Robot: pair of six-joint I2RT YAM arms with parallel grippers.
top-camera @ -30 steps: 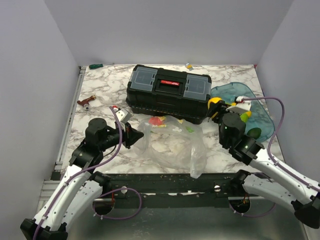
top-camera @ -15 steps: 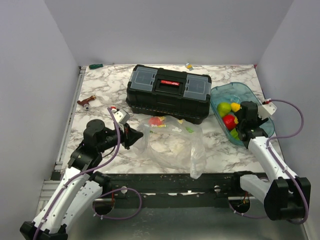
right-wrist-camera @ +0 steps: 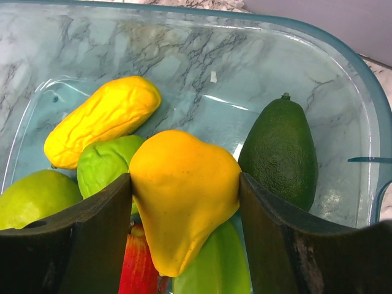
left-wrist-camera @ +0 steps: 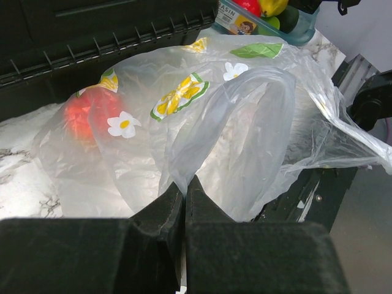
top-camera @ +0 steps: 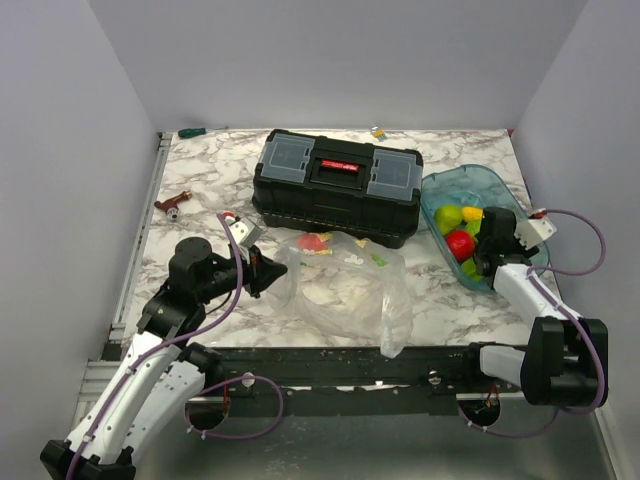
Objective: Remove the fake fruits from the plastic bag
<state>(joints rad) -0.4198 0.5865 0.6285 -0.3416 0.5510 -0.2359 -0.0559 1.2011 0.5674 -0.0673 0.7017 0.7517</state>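
Pinching a fold of the plastic bag (left-wrist-camera: pixel 245 122), the left gripper (left-wrist-camera: pixel 185 190) had its jaws closed tight on the film, with a red fruit (left-wrist-camera: pixel 86 113) inside the bag beside the black toolbox (left-wrist-camera: pixel 92 37). The right gripper (right-wrist-camera: pixel 184 177) held a yellow-orange fruit (right-wrist-camera: pixel 177 208) between its jaws, touching both, over the blue tray (right-wrist-camera: pixel 343 73), whose label (left-wrist-camera: pixel 236 18) partly read "SIN".

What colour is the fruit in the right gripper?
The fruit is yellow-orange; the right wrist view shows it best.
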